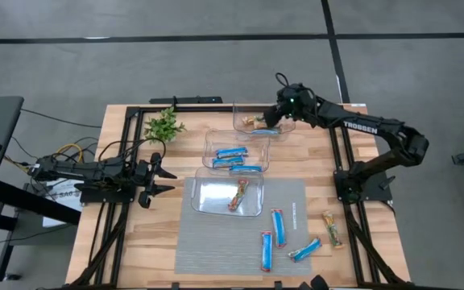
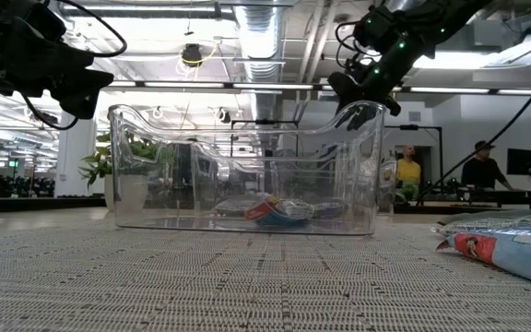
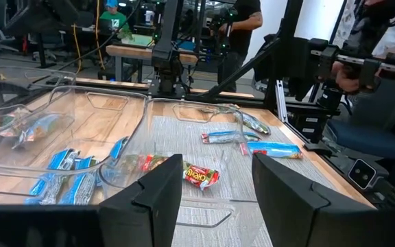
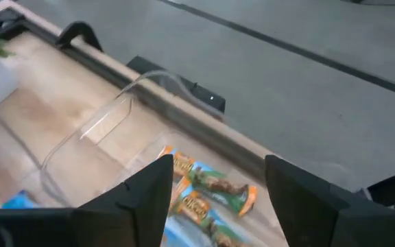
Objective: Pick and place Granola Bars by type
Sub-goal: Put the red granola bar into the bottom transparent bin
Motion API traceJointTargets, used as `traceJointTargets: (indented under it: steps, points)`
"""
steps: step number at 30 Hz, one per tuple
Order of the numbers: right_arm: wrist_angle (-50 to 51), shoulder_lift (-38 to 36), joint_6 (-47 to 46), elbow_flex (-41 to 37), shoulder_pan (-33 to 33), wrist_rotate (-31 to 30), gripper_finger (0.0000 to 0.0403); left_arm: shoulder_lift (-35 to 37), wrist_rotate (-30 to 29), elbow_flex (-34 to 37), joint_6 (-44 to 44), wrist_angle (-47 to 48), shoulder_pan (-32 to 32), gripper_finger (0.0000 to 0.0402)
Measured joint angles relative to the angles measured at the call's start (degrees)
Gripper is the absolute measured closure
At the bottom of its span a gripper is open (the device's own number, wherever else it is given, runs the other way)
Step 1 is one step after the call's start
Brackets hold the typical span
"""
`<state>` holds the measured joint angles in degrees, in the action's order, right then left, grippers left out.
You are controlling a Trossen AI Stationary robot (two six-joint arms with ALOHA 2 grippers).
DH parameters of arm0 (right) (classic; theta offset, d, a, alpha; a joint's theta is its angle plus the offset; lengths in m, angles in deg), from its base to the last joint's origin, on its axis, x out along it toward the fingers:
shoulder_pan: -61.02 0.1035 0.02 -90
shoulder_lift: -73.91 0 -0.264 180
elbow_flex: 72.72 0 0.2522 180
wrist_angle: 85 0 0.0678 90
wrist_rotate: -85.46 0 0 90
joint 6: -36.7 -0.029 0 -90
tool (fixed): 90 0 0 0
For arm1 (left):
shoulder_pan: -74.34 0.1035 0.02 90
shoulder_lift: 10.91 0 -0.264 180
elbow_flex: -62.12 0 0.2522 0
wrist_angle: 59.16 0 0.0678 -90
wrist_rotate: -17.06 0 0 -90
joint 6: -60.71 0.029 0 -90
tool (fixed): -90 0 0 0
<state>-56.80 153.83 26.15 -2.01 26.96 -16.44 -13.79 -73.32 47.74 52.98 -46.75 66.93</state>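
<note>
Near the table's front edge, loose bars [image 1: 279, 225] lie unsorted on the grey mat [image 1: 216, 250]: three blue ones and a paler one to their right, off the mat. Behind them the near bin [image 1: 258, 193] holds one red bar [image 1: 239, 194]; the middle bin [image 1: 209, 145] holds blue bars [image 1: 234, 153]. The left gripper [image 1: 158, 178] waits at the left edge, fingers apart and empty. Over the far bin [image 1: 238, 109] the right gripper [image 1: 274, 121] hangs with fingers spread, holding nothing; the orange-brown bars [image 4: 211, 189] lie just below, between its fingers. This looks like a drop just finished; the next move calls for lifting clear and reaching for a loose bar.
</note>
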Motion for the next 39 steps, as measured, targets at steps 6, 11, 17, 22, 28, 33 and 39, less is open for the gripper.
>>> traceJointTargets:
  steps: [6,11,17,22,28,33,39]
  points:
    - [3.40,-1.80,-0.25,0.00,2.80,0.03,0.0180,-0.01,-0.04,0.00,-0.06,0.00,0.01,0.0233]
    - [6.63,-4.84,-3.60,0.00,7.36,0.13,0.0180,0.00,-0.07,0.01,-0.19,0.00,-0.01,0.0233]
    - [11.12,-8.46,-4.63,0.00,15.55,4.82,0.0180,-0.01,-0.07,0.00,-0.24,0.00,-0.01,0.0233]
    - [12.32,-10.10,-4.59,0.00,23.20,15.78,0.0180,-0.01,-0.04,0.00,-0.21,0.00,-0.01,0.0233]
    - [12.58,-10.47,-5.48,0.00,32.15,36.42,0.0180,0.00,-0.04,0.01,-0.10,0.00,0.00,0.0233]
    - [12.44,-10.47,-10.41,0.00,39.26,45.15,0.0180,-0.01,-0.04,0.00,0.03,0.00,0.00,0.0233]
    - [12.35,-10.47,-14.63,0.00,45.80,45.27,0.0180,-0.01,-0.04,0.00,-0.07,0.00,0.01,0.0233]
